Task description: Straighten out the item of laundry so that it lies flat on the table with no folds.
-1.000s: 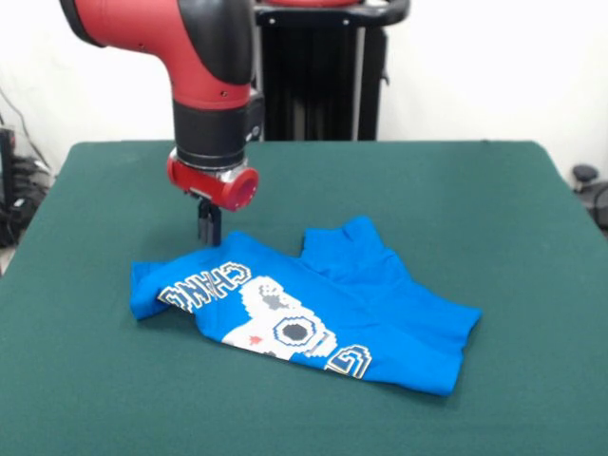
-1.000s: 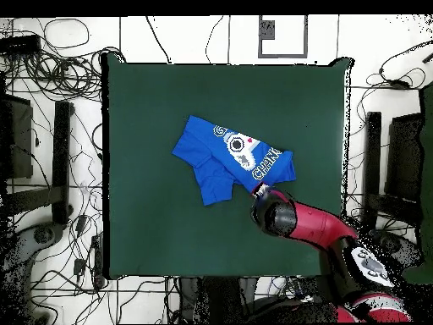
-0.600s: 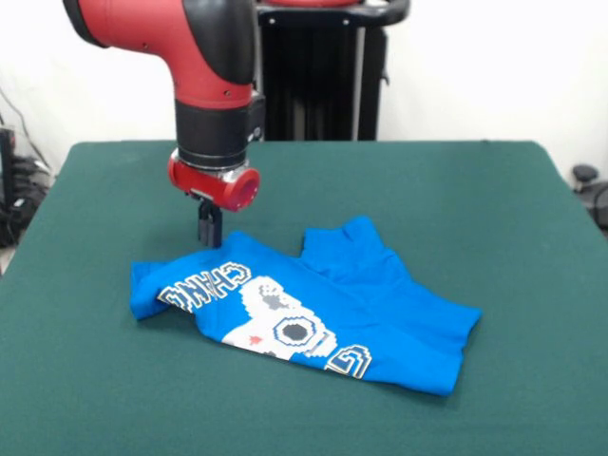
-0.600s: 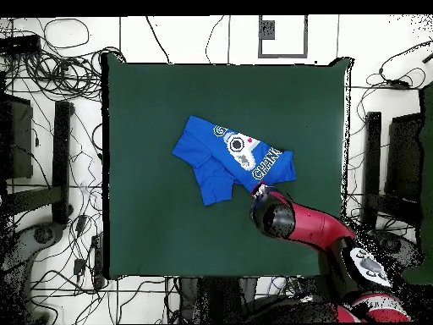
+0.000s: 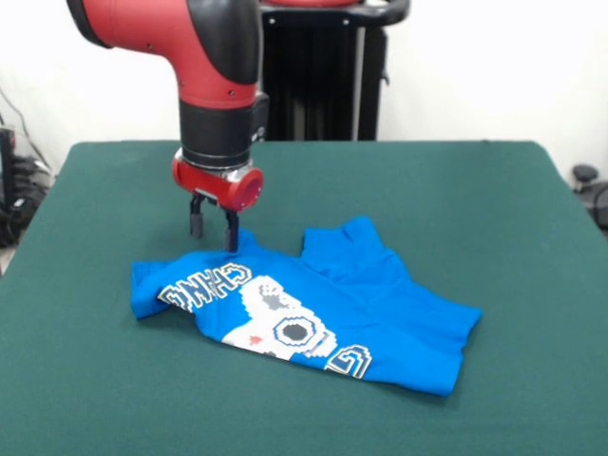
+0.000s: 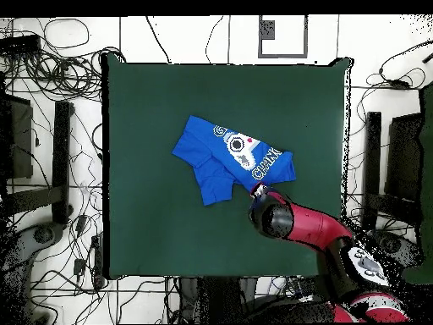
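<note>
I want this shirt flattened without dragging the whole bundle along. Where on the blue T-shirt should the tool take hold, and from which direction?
Probably at the T-shirt's far edge by the lettered end, just under the open tool, coming straight down. That edge lies folded and slightly raised off the table, so one layer could be pinched there and drawn outward. The middle lies flatter and offers less to pinch.

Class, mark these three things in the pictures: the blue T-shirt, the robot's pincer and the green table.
T-shirt (image 5: 380, 304), front view: plain blue cloth right of the graphic.
Pincer (image 5: 213, 228), front view: midway between its two open fingertips, at the shirt's far edge.
Table (image 6: 152, 118), overhead view: bare green cloth.
</note>
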Controlling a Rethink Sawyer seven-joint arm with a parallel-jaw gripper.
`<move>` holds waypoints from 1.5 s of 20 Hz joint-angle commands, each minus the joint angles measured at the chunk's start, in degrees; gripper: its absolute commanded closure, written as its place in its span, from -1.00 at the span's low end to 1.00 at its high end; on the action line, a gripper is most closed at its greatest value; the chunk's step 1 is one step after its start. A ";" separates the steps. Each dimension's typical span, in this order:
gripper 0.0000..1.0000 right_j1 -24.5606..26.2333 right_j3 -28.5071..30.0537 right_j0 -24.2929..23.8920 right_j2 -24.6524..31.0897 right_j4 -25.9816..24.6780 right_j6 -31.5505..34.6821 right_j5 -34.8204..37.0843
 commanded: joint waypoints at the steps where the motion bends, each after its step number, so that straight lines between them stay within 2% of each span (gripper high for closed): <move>1: -1.00 4.43 1.83 1.10 5.23 1.12 4.58 3.70; 15: -1.00 0.62 3.53 -0.33 6.09 2.74 4.48 7.99; 30: -1.00 0.19 3.80 0.18 6.13 3.38 5.45 8.50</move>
